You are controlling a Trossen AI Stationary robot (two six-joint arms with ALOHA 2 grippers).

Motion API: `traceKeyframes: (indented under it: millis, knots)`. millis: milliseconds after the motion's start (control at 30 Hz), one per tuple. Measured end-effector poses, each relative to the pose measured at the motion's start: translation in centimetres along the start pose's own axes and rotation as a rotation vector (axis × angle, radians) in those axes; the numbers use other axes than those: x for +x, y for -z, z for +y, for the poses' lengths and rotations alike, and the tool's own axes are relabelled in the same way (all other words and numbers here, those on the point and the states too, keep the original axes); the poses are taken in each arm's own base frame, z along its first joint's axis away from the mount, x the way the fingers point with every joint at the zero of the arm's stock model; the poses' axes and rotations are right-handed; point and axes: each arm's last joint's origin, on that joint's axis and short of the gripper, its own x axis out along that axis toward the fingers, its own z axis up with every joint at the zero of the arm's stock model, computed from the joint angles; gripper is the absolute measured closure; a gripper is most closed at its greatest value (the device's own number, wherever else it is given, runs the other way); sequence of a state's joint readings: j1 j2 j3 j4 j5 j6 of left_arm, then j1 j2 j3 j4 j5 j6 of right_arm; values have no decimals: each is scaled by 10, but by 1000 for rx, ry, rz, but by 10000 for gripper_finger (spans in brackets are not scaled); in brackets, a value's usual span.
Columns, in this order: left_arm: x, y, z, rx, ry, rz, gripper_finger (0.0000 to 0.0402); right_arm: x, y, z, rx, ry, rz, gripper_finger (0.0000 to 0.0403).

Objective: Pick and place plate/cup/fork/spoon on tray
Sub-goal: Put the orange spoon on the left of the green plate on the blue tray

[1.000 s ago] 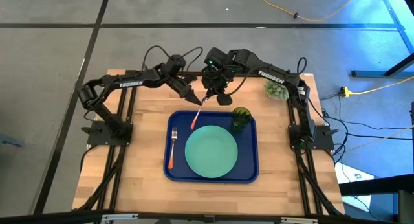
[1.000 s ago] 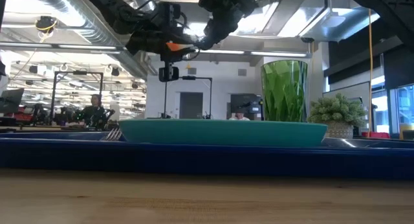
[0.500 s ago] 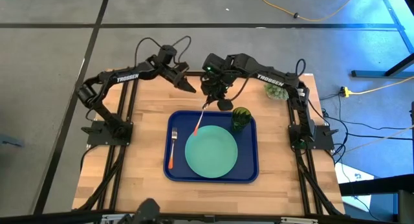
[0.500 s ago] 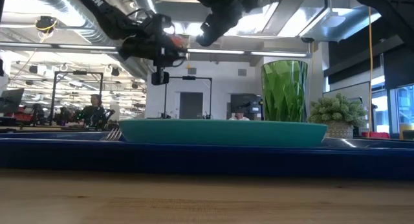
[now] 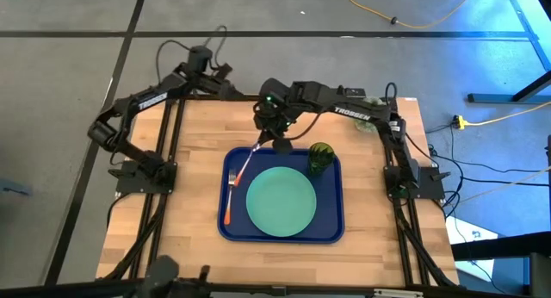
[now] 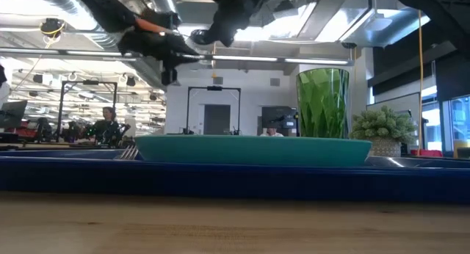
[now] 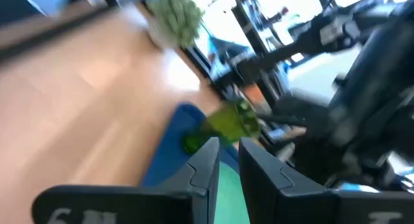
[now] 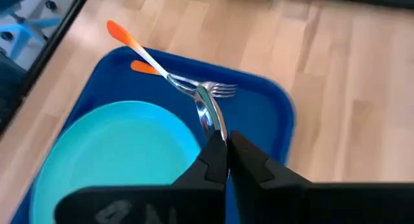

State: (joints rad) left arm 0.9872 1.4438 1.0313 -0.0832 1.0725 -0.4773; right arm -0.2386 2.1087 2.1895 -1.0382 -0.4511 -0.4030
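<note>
The high view looked straight down on the whole table (image 5: 189,169). The low view sat at tabletop height, close behind the tray (image 6: 220,177) rim, facing the room. The right wrist view looked down closely on the tray (image 8: 272,120) corner; the left wrist view faced across it. All shared the plate (image 5: 281,201).

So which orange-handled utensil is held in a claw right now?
The spoon, pinched by its bowl end in the right claw above the tray. The fork lies flat on the tray.

Left gripper (image 5: 231,71) withdrew to the table's far edge; right gripper (image 8: 226,151) carried the spoon (image 8: 169,75) over the tray (image 5: 334,214)
</note>
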Motion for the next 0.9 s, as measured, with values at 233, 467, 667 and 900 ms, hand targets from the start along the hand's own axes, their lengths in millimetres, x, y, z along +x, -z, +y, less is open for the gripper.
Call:
traceKeyframes:
  millis: [233,467,667,900]
  knots:
    - [-12,4,-38,142,-73,-63,350,31,2,5,51,-41,39,397]
    - [-1,21,-56,191,-143,-1,350,62,6,6,43,-32,83,397]
    - [12,29,-64,207,-138,45,350,86,15,-3,49,10,131,397]
    - [20,33,-69,235,-130,65,350,112,24,-13,12,20,151,397]
